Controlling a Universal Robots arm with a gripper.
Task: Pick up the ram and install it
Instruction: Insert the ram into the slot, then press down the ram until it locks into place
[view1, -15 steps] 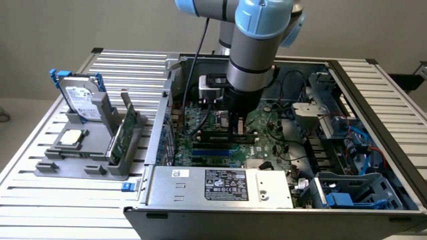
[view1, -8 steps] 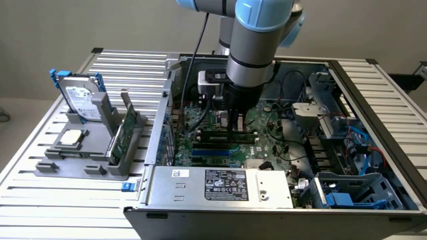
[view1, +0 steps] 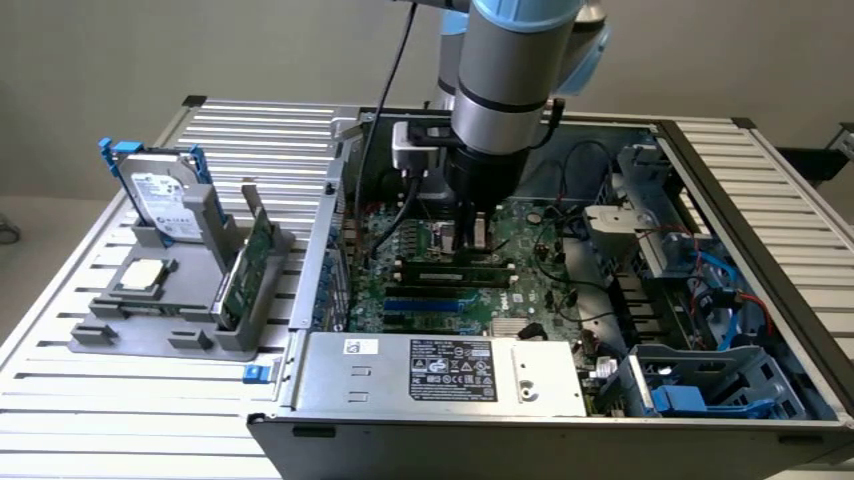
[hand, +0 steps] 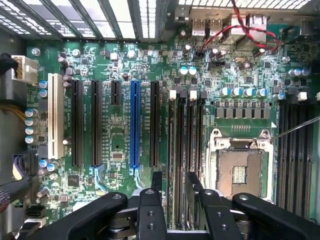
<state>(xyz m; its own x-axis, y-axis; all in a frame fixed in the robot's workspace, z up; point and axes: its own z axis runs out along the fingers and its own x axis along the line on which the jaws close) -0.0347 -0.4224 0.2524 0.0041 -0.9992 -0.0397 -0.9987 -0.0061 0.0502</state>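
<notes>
Green ram (view1: 250, 268) stands on edge in the grey holder (view1: 160, 338) on the slatted metal desk (view1: 80, 400). In the exterior view that is about nine o'clock of the open computer case (view1: 534, 450), well apart from the tool (view1: 467, 243). Same holder carries a silver hard drive in a blue frame (view1: 163, 200) at eleven o'clock of the ram, and a square silver chip (view1: 143, 277) lying flat at its nine o'clock. Arm (view1: 507, 80) reaches straight down into the case, with a black cable (view1: 391, 90) running along it. Tool hangs low over the motherboard (view1: 541, 290), near the board's centre, right above the long dark memory slots (view1: 461, 268). Power supply (view1: 441, 370) with a white label sits on the case's six o'clock side, and a blue plastic clip (view1: 681, 398) at the four o'clock corner. Wrist view: tool (hand: 174, 178) has its black fingers (hand: 156, 185) partly open, one either side of the memory slots (hand: 182, 130), not closed on anything. A dark strip runs along the slot between the fingers; maybe a seated stick, maybe the bare slot, can't tell from this angle. Just beside the slots is the processor socket (hand: 240, 172) in its metal frame. On the slots' other side are a row of black expansion slots and one blue slot (hand: 134, 125). Red wire (hand: 245, 30) loops near the board's edge connectors.
</notes>
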